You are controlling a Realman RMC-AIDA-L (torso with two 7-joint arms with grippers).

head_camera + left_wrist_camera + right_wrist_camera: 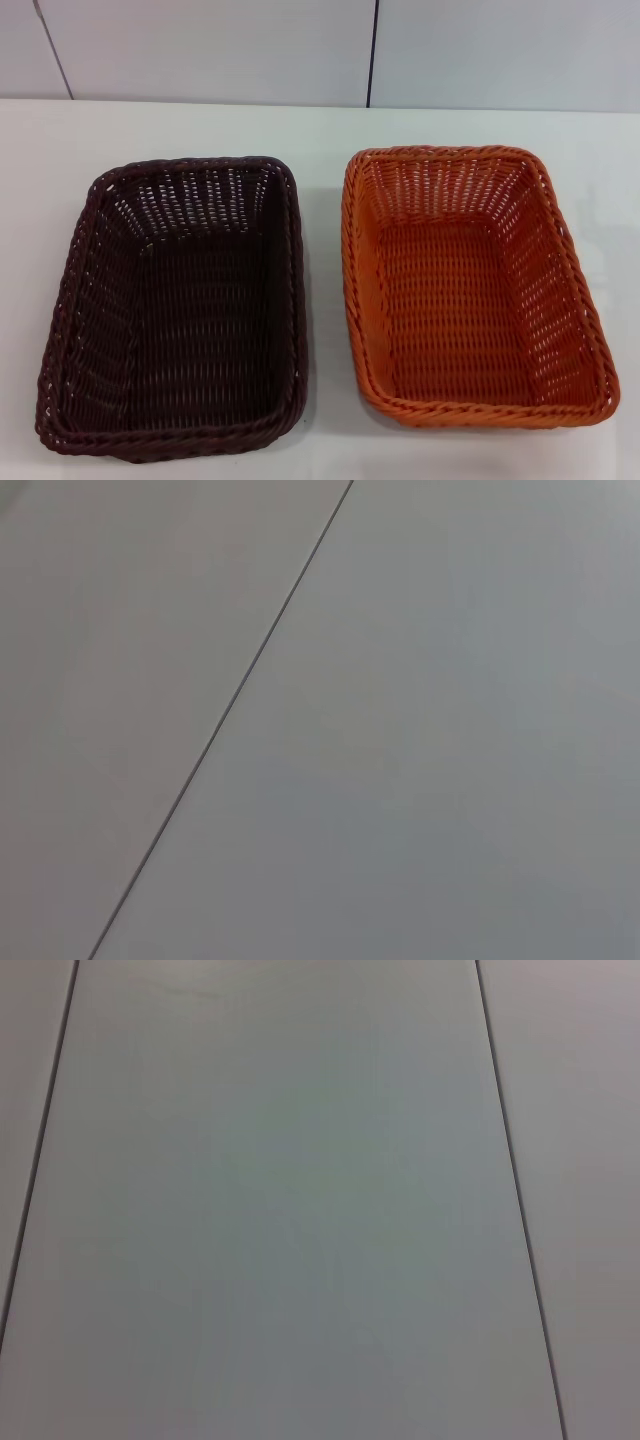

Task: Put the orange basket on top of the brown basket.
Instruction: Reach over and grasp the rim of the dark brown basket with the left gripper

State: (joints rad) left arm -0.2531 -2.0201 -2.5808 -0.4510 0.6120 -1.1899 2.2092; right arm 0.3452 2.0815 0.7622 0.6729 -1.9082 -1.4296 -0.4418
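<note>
Orange basket (470, 290) sits upright on the white surface (320, 130) just right of the brown basket (175, 305), apart, both empty for stacking, and you see neither hand, so their state can't be told.

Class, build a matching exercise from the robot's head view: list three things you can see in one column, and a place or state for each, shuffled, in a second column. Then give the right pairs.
Things:
1. orange basket
2. brown basket
3. white table

Places or states:
A. lies under both baskets
B. stands empty on the robot's left
C. stands empty on the robot's right, apart from the other basket

Pairs: 1-C, 2-B, 3-A

Neither gripper shows in any view; the wrist cameras see only plain panels with seams.
</note>
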